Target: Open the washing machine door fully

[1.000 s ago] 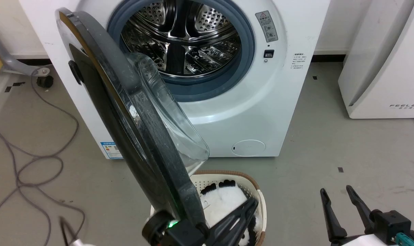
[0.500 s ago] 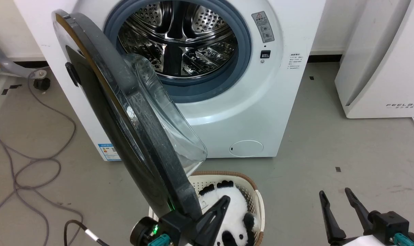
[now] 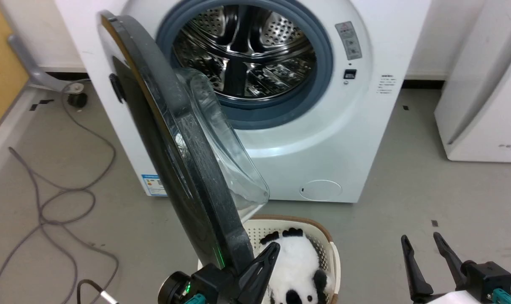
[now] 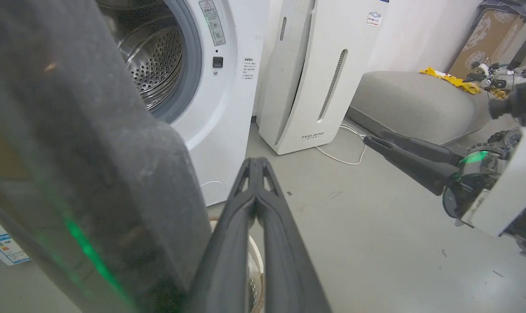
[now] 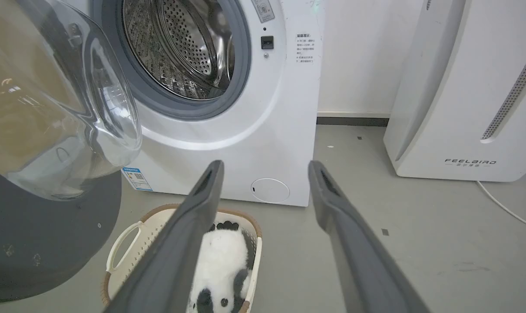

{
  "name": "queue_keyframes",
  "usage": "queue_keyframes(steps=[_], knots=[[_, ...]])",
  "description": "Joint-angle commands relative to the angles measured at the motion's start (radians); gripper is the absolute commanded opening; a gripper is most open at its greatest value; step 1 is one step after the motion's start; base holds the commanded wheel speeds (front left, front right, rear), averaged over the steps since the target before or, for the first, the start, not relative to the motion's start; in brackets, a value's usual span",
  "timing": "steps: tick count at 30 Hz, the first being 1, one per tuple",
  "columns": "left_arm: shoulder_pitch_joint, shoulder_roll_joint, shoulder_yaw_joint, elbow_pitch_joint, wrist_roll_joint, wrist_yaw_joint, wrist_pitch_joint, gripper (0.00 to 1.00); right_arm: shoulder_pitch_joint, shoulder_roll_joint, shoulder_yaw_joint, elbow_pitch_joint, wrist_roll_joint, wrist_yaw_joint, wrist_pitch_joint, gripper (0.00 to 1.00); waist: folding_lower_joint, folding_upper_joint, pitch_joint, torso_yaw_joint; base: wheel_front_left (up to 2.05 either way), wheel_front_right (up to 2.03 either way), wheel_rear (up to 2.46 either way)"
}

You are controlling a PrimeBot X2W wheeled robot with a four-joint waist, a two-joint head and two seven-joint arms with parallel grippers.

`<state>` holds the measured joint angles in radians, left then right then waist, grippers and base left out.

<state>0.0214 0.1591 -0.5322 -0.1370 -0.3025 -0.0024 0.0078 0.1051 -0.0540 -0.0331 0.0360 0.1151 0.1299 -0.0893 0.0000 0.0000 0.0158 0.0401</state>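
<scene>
Change: the whole head view has shifted right since half a second ago, which is a camera move. The slim dark left gripper [image 4: 255,161] stays just beside the door's lower rim, fingers pressed together with nothing between them.
Door: the very large round glossy black washing machine door [image 3: 187,169] with its clear glass bowl is swung roughly half out from the big white front-loading washing machine [image 3: 323,139], not fully open.
Right claw: right gripper [image 3: 420,236], fingers spread and empty, well apart from the door.
In the way: white perforated laundry basket [image 3: 297,220] holding a black-and-white panda plush [image 3: 295,261], under the door's lower edge.
Around: grey cables [image 3: 48,198] to the left, tall white FEELBIRD appliance [image 3: 483,105] to the right.
Room: grey floor [image 3: 407,177] between machine and appliance.
</scene>
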Motion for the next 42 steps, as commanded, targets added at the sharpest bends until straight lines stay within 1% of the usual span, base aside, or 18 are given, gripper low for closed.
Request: queue_keyframes(steps=[1,4,8,16,23,27,33,36,42], knots=[[0.014,0.006,0.016,0.0,-0.003,0.014,-0.01,0.0,0.021,0.004,-0.006,-0.012,-0.01,0.001,0.006,1.0,0.0,0.0,-0.01,0.021,0.0,0.0,0.0],[0.033,0.003,0.026,-0.021,-0.005,0.034,-0.025,0.0,0.026,0.004,-0.01,-0.026,-0.017,0.001,0.013,1.0,0.0,0.0,-0.014,0.04,0.0,0.0,0.0],[0.073,0.002,0.05,-0.06,-0.011,0.071,-0.043,0.0,0.031,0.004,-0.013,-0.048,-0.021,0.001,0.015,1.0,0.0,0.0,-0.014,0.069,0.0,0.0,0.0],[0.119,0.021,0.114,-0.128,-0.016,0.134,-0.059,0.0,0.053,0.004,-0.029,-0.109,-0.024,0.001,0.028,1.0,0.0,0.0,-0.01,0.156,0.0,0.0,0.0],[0.139,0.041,0.223,-0.148,-0.045,0.191,-0.087,0.0,0.056,0.004,-0.039,-0.173,-0.048,0.001,0.05,1.0,0.0,0.0,0.004,0.209,0.0,0.0,0.0],[0.131,0.06,0.307,-0.126,-0.079,0.209,-0.116,0.0,0.051,0.004,-0.036,-0.2,-0.054,0.001,0.058,1.0,0.0,0.0,0.015,0.225,0.0,0.0,0.0],[0.083,0.108,0.452,-0.047,-0.137,0.215,-0.173,0.0,0.038,0.004,-0.022,-0.234,-0.057,0.001,0.073,1.0,0.0,0.0,0.045,0.234,0.0,0.0,0.0],[0.041,0.122,0.518,0.022,-0.186,0.199,-0.204,0.0,0.027,0.004,-0.011,-0.244,-0.061,0.001,0.08,1.0,0.0,0.0,0.063,0.231,0.0,0.0,0.0],[-0.049,0.15,0.624,0.181,-0.234,0.167,-0.252,0.0,0.013,0.004,-0.008,-0.249,-0.068,0.001,0.09,1.0,0.0,0.0,0.087,0.221,0.0,0.0,0.0]])
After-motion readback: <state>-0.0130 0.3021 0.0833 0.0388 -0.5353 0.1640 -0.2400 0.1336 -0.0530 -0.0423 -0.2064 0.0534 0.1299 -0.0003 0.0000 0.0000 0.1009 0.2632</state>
